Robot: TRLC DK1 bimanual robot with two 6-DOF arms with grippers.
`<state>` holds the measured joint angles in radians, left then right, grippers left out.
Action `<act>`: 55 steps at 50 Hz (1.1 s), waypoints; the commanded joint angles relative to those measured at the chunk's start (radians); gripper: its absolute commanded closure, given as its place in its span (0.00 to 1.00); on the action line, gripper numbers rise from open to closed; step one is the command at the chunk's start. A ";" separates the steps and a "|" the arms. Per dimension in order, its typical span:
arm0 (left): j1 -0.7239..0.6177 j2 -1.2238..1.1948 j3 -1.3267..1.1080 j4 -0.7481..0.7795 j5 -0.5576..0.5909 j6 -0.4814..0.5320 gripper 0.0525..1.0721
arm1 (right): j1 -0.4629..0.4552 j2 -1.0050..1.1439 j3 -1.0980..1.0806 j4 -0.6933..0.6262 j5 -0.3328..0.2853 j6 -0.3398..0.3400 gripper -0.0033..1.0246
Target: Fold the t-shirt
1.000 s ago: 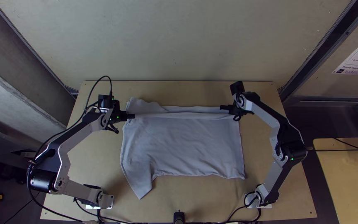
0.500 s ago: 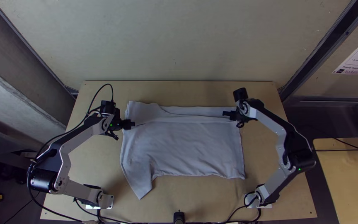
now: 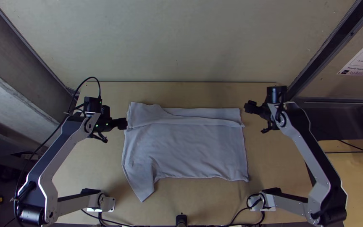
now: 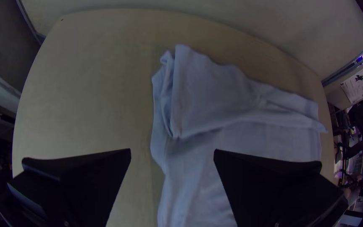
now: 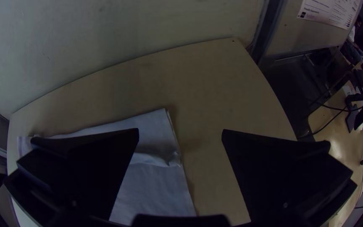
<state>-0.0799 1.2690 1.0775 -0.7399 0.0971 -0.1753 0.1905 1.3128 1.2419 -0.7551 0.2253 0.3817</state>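
So the t-shirt (image 3: pixel 185 147) is lying on the light wooden tabletop (image 3: pixel 215 201), roughly in the middle between the two arms. Most of it is spread pretty flat, with a few soft wrinkles. The far edge is folded over towards the near side in a long strip, wider at the left end, and at the right the strip's corner pokes out a little past the side of the shirt. On the near left, a sleeve-like bit sticks out towards the near edge.

The left tool (image 3: pixel 122 123) is right by the left end of that strip, its fingers (image 4: pixel 85 180) spread wide with nothing between them. Can't tell whether it's touching the fabric. The right tool (image 3: pixel 251 107) is just off the far right corner, apart from the shirt, and its fingers (image 5: pixel 282 176) are wide open too, no cloth in them.
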 commanded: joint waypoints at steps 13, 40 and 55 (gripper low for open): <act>-0.161 -0.270 -0.169 -0.227 0.009 0.002 0.05 | -0.005 -0.121 -0.018 -0.228 -0.009 0.014 0.05; -0.558 -0.258 -0.381 -0.458 0.030 -0.273 0.05 | 0.004 -0.208 -0.085 -0.395 -0.083 0.261 0.05; -0.575 -0.120 -0.441 -0.352 -0.002 -0.282 0.06 | 0.003 -0.216 -0.139 -0.403 -0.089 0.237 0.05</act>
<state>-0.6426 1.0958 0.6731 -1.1198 0.1059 -0.4309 0.1875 1.1069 1.1515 -1.1435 0.1421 0.6170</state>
